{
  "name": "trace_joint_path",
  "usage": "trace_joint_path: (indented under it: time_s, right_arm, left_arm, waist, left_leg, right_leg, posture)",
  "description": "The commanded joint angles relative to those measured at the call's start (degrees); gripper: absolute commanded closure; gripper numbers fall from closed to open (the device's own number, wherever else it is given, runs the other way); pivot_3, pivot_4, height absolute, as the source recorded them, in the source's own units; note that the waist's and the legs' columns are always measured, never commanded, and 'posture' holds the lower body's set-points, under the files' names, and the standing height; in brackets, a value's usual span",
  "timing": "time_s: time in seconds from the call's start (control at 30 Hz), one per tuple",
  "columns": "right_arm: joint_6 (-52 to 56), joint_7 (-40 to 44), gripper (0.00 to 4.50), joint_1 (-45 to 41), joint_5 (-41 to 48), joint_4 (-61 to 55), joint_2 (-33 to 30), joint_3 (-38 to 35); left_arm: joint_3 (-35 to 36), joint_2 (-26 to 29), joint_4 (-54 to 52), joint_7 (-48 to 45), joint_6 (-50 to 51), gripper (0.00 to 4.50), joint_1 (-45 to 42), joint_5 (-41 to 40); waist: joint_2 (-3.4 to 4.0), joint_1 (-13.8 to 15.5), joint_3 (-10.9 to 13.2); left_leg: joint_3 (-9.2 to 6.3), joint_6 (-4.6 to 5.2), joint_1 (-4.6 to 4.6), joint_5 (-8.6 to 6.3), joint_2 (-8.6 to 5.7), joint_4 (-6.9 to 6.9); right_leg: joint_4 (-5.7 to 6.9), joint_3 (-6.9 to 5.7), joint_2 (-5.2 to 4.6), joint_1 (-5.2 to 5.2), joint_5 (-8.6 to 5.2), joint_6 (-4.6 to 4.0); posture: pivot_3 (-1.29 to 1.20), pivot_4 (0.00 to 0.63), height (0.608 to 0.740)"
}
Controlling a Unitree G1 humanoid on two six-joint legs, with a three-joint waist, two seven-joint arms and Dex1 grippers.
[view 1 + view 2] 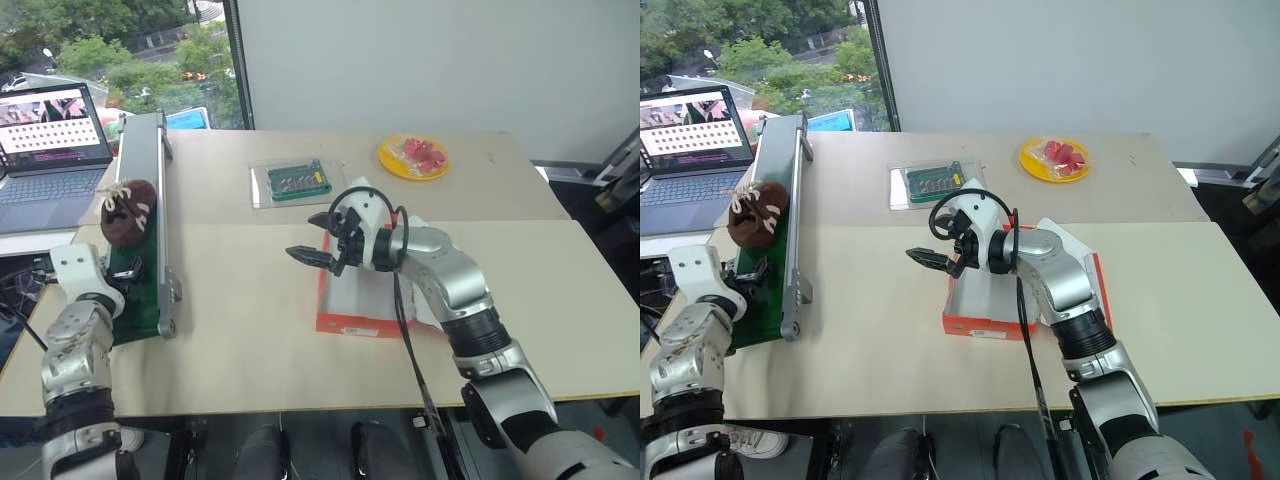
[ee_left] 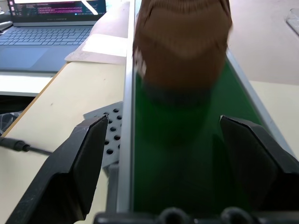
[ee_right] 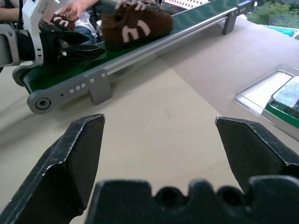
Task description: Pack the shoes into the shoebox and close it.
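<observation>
While a brown shoe (image 1: pixel 127 211) sits on the green belt of the conveyor (image 1: pixel 160 190) along the table's (image 1: pixel 250 340) left side, the left gripper (image 1: pixel 128 272) hangs just in front of it with its black fingers (image 2: pixel 86 154) spread wide, the right one over the belt, holding nothing. Seen from the left wrist, the shoe stands close ahead between the fingers, but I can't tell whether they touch it. Near the table's middle lies the orange shoebox (image 1: pixel 985 325), open with its white inside showing. Over its left edge hovers the right gripper (image 1: pixel 312 240), fingers apart and empty, pointing toward the conveyor. Behind the box rest a clear tray (image 1: pixel 290 184) with a green board and a yellow plate (image 1: pixel 412 157). A laptop (image 1: pixel 50 150) stands open beyond the conveyor.
</observation>
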Motion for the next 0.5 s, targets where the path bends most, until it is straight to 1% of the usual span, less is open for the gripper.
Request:
trace_joint_path:
  time_s: [0.03, 0.23, 0.3, 0.33, 0.37, 0.4, 0.5]
  right_arm:
    - [0.03, -0.65, 0.04, -0.88, -0.42, -1.5, -0.38, -0.95]
    - [-0.09, -0.81, 0.04, -1.63, -1.22, -1.0, -0.48, -1.02]
    - [0.01, -0.8, 0.0, -1.62, -1.48, -1.22, -0.64, -0.83]
    - [0.1, -0.82, 0.0, -1.64, -1.53, -1.32, -0.61, -0.82]
    - [0.17, -0.83, 0.0, -1.66, -1.57, -1.38, -0.57, -0.82]
    - [0.25, -0.86, 0.0, -1.71, -1.6, -1.46, -0.53, -0.84]
    - [0.59, -0.97, 0.0, -1.84, -1.52, -1.8, -0.55, -0.88]
  left_arm:
    - [-1.38, 1.3, 1.63, -0.93, -2.8, 0.42, -1.78, 1.01]
    - [-0.68, 0.5, 3.87, -2.15, -0.86, 0.42, -3.56, -1.66]
    - [-0.19, -0.05, 3.51, -3.5, -0.15, 0.95, -3.86, -3.69]
    - [0.1, -0.25, 3.28, -3.5, -0.02, 1.13, -4.03, -4.37]
    - [0.26, -0.35, 3.14, -3.42, 0.04, 1.55, -4.13, -4.82]
    - [0.45, -0.33, 2.93, -2.9, -0.09, 1.76, -4.37, -5.0]
    - [0.89, -0.08, 2.17, -1.68, -0.02, 1.83, -5.1, -5.53]
  waist:
    - [0.0, 0.01, 0.0]
    - [0.0, 0.02, 0.0]
    - [0.0, 0.09, 0.0]
    - [0.0, 0.21, 0.0]
    - [0.0, 0.29, 0.0]
    - [0.0, 0.34, 0.0]
    - [0.0, 0.35, 0.0]
  left_leg:
    - [0.0, 0.0, -0.01, 0.0, 0.0, 0.0]
    - [0.0, 0.0, 0.0, 0.0, 0.0, 0.0]
    - [-0.01, 0.0, 0.01, 0.01, 0.0, 0.0]
    - [-0.02, -0.01, 0.01, 0.01, 0.0, 0.0]
    - [-0.03, -0.01, 0.01, 0.01, 0.0, 0.0]
    - [-0.04, -0.02, 0.01, 0.02, 0.0, 0.01]
    - [-0.07, -0.02, 0.01, 0.03, 0.0, 0.03]
  right_leg:
    - [0.01, 0.0, 0.0, 0.0, 0.0, 0.0]
    - [0.0, -0.01, 0.0, -0.01, 0.0, 0.0]
    - [0.0, -0.01, 0.01, -0.01, 0.0, 0.0]
    - [0.01, -0.02, 0.01, -0.01, 0.0, 0.0]
    - [0.0, -0.03, 0.01, -0.01, 0.0, 0.0]
    - [0.0, -0.04, 0.0, 0.0, 0.0, 0.0]
    - [-0.01, -0.06, -0.01, 0.03, 0.0, 0.0]
  posture:
    - [0.0, 0.15, 0.74]
    - [0.0, 0.15, 0.74]
    - [0.0, 0.15, 0.74]
    - [0.0, 0.15, 0.74]
    - [0.0, 0.15, 0.74]
    - [0.0, 0.15, 0.74]
    - [0.0, 0.15, 0.74]
